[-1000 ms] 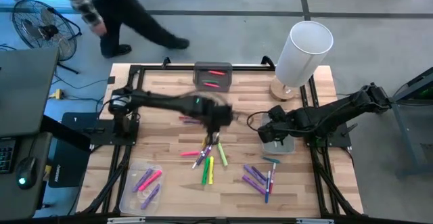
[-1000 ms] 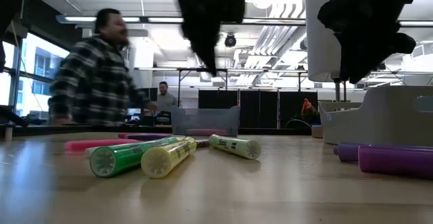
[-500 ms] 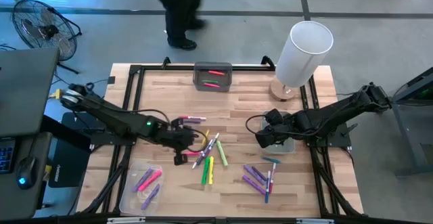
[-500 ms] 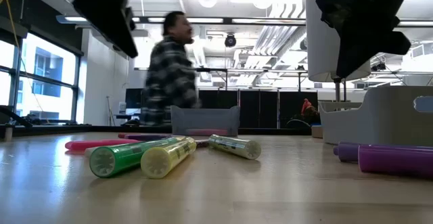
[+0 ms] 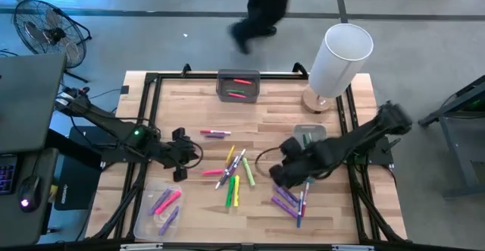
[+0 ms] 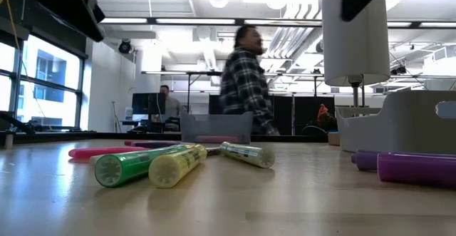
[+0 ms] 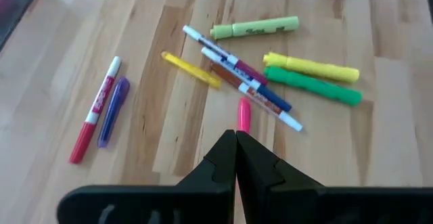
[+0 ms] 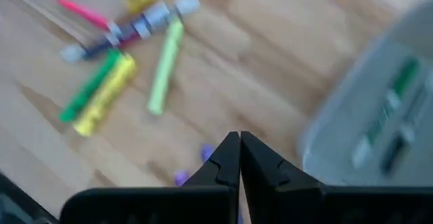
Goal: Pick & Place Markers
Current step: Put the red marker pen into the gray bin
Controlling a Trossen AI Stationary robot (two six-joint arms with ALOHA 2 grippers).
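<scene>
Several markers (image 5: 233, 174) in pink, yellow, green and white lie loose at the table's middle, shown closer in the left wrist view (image 7: 270, 68). Purple markers (image 5: 286, 200) lie nearer the front right. My left gripper (image 5: 188, 155) hangs shut left of the middle pile with nothing between its fingers. A pink marker (image 7: 243, 116) lies on the wood just past its tips (image 7: 235, 139). My right gripper (image 5: 277, 174) hangs shut above the table between the pile and the purple markers (image 8: 205, 153), also with nothing held.
A grey tray (image 5: 239, 85) holding markers stands at the far edge. A second grey tray (image 5: 309, 135) with green markers stands at the right. A clear tray (image 5: 161, 205) with pink and purple markers lies front left. A white cylinder (image 5: 341, 58) stands far right. A person (image 5: 261, 8) walks behind the table.
My left gripper has drawn back from above the middle pile toward the table's left edge. My right gripper has left the right grey tray and gone toward the near edge and the purple markers. The person has walked rightward behind the table.
</scene>
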